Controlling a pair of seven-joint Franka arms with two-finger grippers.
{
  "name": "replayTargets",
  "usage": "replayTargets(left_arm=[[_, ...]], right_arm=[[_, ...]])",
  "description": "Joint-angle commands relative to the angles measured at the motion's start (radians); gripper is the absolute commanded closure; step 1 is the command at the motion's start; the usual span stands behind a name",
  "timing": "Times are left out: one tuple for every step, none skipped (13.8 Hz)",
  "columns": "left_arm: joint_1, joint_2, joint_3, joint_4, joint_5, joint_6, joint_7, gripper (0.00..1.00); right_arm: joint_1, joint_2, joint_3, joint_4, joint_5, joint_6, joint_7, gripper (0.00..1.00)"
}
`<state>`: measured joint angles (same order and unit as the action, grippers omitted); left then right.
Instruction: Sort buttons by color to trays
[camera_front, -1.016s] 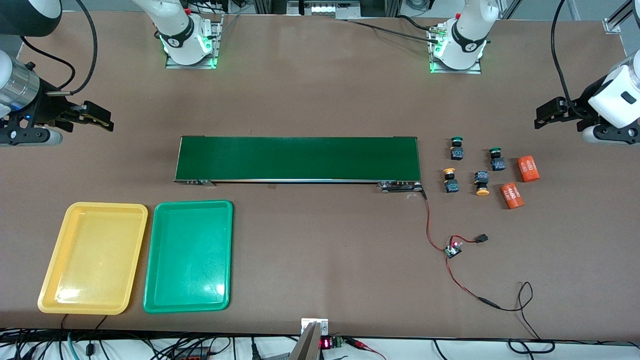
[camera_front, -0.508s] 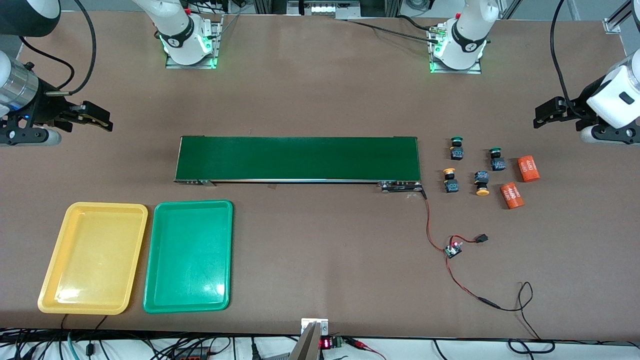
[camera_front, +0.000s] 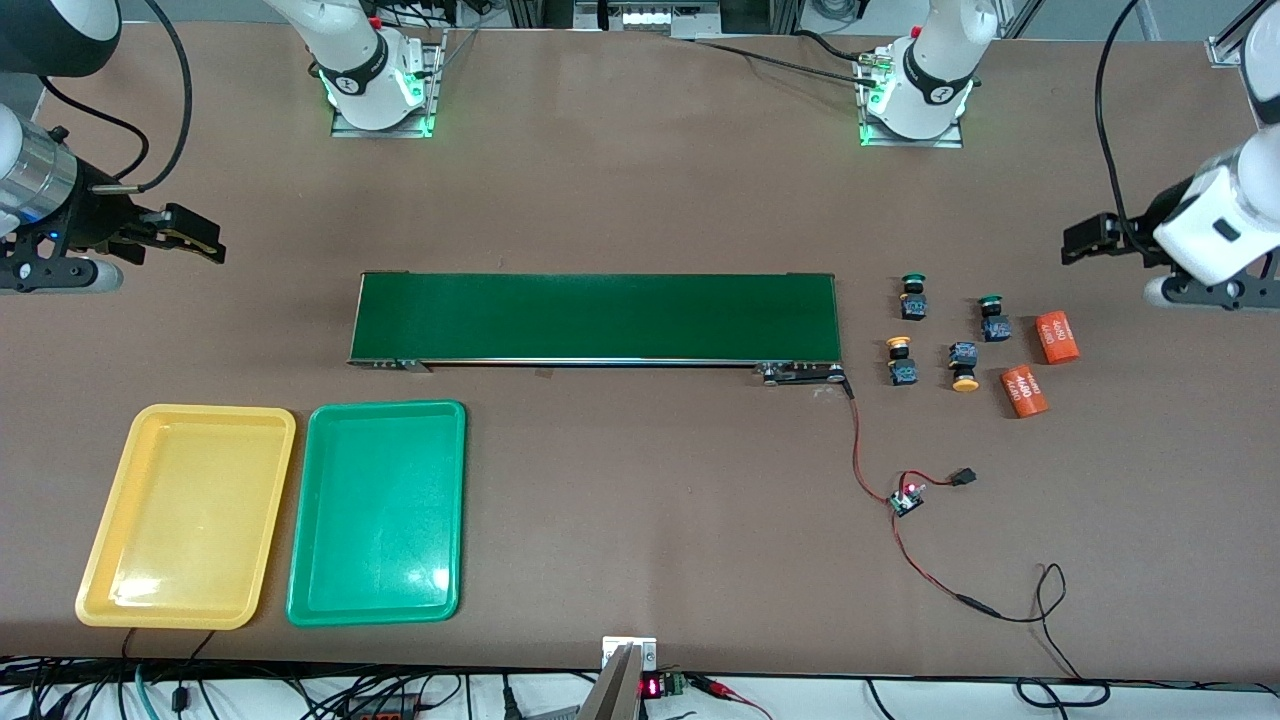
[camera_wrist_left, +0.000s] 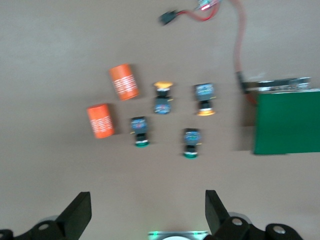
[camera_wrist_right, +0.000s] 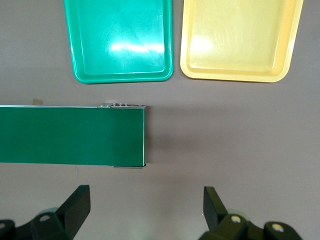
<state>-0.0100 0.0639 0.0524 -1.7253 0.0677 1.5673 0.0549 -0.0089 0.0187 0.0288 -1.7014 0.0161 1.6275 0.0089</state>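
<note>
Two green-capped buttons (camera_front: 913, 296) (camera_front: 992, 318) and two yellow-capped buttons (camera_front: 900, 361) (camera_front: 964, 367) stand on the table off the left arm's end of the belt. The left wrist view also shows the green buttons (camera_wrist_left: 140, 132) and the yellow buttons (camera_wrist_left: 162, 97). My left gripper (camera_front: 1085, 243) (camera_wrist_left: 147, 210) hangs open and empty over bare table beside them. The yellow tray (camera_front: 186, 515) (camera_wrist_right: 240, 40) and the green tray (camera_front: 377, 512) (camera_wrist_right: 120, 40) lie side by side, both empty. My right gripper (camera_front: 195, 240) (camera_wrist_right: 145, 207) is open over bare table off the belt's other end.
A long dark-green conveyor belt (camera_front: 597, 317) (camera_wrist_right: 70, 135) crosses the table's middle. Two orange cylinders (camera_front: 1057, 337) (camera_front: 1024, 391) lie beside the buttons. Red and black wires with a small circuit board (camera_front: 907, 497) trail from the belt's end toward the front camera.
My left gripper has shifted slightly toward the buttons. The right arm has stayed put and nothing on the table has moved.
</note>
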Motion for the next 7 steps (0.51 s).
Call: replayTargets(left_arm=[[0.025,0.104,0.0,0.006,0.081,0.037,-0.015,0.0],[0.056,0.129,0.0,0.006,0.084,0.083,-0.017,0.0],[0.094,0.163,-0.002,0.006,0.084,0.124,-0.015,0.0],[0.113,0.207,-0.002,0.004,0.083,0.175,-0.015,0.0],[0.119,0.233,-0.002,-0.011,0.083,0.227,-0.017,0.0],[0.125,0.241,-0.002,-0.046,0.081,0.293,-0.021,0.0],[0.131,0.243,-0.002,-0.095,0.075,0.371,-0.042,0.0]], right_arm=[[-0.003,0.004,-0.001,0.005,-0.001,-0.009,0.0,0.0],[-0.003,0.004,-0.001,0.005,-0.001,-0.009,0.002,0.0],[-0.003,0.004,-0.003,0.005,0.001,-0.009,0.011,0.0],[-0.005,0.006,-0.003,0.005,0.001,-0.008,0.008,0.0],[-0.009,0.006,-0.001,0.005,0.001,-0.008,0.003,0.0],[-0.009,0.006,-0.003,0.005,0.001,-0.008,0.002,0.0],[-0.009,0.006,-0.001,0.003,0.001,-0.009,0.002,0.0]])
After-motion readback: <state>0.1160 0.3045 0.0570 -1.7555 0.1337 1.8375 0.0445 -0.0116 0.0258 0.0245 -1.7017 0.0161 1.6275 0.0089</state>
